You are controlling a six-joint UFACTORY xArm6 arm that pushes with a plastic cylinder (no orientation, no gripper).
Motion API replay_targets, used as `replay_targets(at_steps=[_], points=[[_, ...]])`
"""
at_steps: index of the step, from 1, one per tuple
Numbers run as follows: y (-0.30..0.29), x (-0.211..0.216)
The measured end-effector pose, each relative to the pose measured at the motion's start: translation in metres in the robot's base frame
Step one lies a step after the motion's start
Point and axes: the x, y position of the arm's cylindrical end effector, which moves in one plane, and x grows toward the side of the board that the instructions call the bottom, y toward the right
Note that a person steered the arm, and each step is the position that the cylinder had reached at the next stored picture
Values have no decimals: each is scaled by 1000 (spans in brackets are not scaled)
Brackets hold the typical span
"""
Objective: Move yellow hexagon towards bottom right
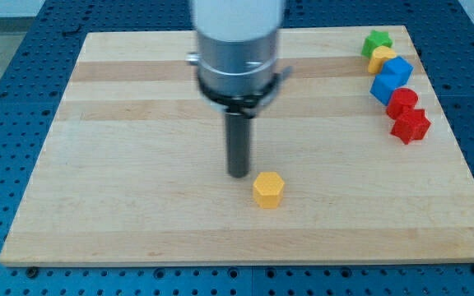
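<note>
- Hexagon (268, 190), yellow, sits low on the worktop (138, 214), near the middle.
- My tip (239, 173) is just up-left of it; no hand here, nothing held.
- Best push goes slowly down-right, through its middle.

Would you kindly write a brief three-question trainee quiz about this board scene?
1. True or false: my tip lies to the view's upper left of the yellow hexagon.
2. Where is the cluster holding the green block? A) view's top right B) view's bottom left
3. Fill in: the lowest block in that cluster is ____.

Key: 1 true; 2 A; 3 red
</note>
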Motion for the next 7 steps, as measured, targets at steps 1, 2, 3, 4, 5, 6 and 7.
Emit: replay_targets(at_steps=[1, 2, 3, 4, 5, 6, 7], points=[[-36, 4], [-23, 38], [21, 46], [84, 29], [149, 5], [202, -10], [189, -3]])
